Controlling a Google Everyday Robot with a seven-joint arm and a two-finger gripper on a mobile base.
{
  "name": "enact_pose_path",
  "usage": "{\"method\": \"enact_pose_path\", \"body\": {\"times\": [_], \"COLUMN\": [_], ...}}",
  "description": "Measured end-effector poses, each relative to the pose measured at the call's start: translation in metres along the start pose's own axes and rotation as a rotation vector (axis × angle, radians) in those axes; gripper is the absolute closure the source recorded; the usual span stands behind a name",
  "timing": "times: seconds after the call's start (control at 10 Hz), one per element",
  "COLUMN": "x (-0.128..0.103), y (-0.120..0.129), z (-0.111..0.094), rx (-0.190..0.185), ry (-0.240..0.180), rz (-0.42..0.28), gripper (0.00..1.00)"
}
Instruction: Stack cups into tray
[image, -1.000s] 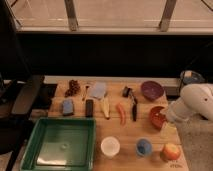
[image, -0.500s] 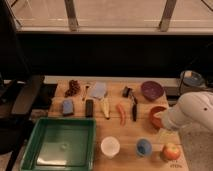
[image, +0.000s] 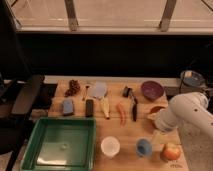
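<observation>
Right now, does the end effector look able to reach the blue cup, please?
Probably yes: the end effector hangs just above and right of the blue cup, nothing lies between them, and the apple sits farther right.

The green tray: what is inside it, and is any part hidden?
Nothing lies in the green tray; its whole floor shows uncovered. The white cup and blue cup stand outside on the table. The pincer is right of the blue cup, away from the tray.

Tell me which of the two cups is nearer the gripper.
The blue cup, close beside the gripper at the table's front right. The white cup stands farther left, between the blue cup and the green tray.
</observation>
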Motion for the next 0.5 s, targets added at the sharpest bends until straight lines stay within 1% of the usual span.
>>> {"method": "enact_pose_path", "body": {"times": [0.3, 0.5], "x": [-0.011, -0.010], "y": [0.000, -0.001], "z": [0.012, 0.025], "rx": [-0.021, -0.050], "ry": [-0.013, -0.041], "rz": [-0.026, -0.024], "gripper": [0.23, 0.23]}}
